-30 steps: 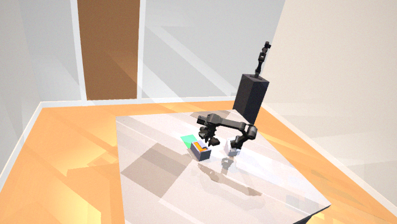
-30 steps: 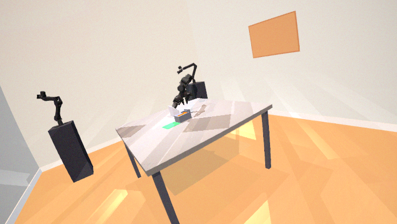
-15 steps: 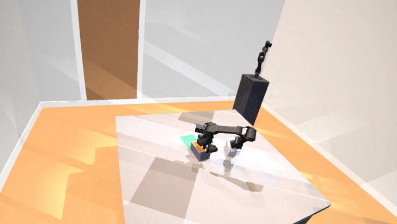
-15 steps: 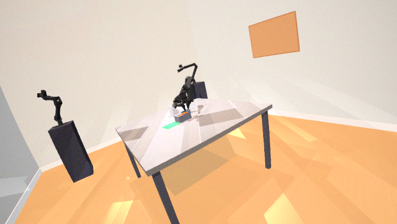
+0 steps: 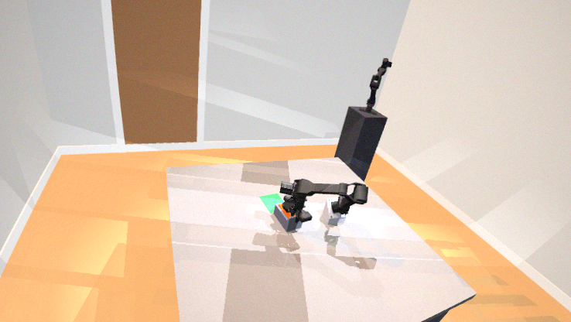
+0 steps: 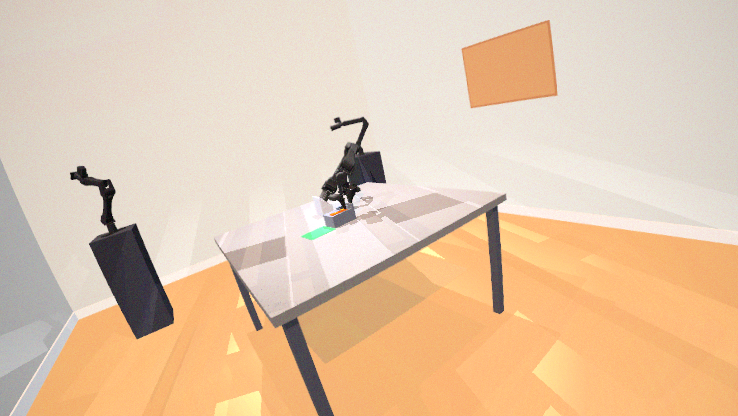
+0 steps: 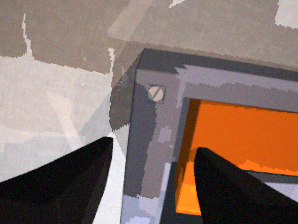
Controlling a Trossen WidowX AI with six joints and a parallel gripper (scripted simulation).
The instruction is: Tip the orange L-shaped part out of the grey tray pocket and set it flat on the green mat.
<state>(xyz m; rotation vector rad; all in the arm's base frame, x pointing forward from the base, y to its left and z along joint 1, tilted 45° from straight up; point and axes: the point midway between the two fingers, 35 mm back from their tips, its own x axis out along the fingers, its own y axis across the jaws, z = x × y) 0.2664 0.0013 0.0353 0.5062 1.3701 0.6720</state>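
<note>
The orange part (image 5: 285, 210) (image 6: 338, 212) (image 7: 240, 130) lies in the pocket of the grey tray (image 5: 284, 220) (image 6: 342, 219) (image 7: 142, 130). In the wrist view its L-shaped end shows near the right finger, with a darker strip along its left edge. Whether it is tilted is not clear. My gripper (image 6: 346, 206) (image 7: 154, 151) is partly open and holds nothing. It is low over the tray's end. The right fingertip overlaps the L-shaped end; the left one is outside the tray wall. The green mat (image 5: 269, 200) (image 6: 317, 233) lies beside the tray, with nothing visible on it.
The arm's white base block (image 5: 335, 217) stands on the table (image 5: 207, 207) (image 6: 392, 222) near the tray. A screw head (image 7: 156, 93) shows on the tray's corner. Other arms stand on dark pedestals (image 5: 360, 139) (image 6: 131, 284) off the table.
</note>
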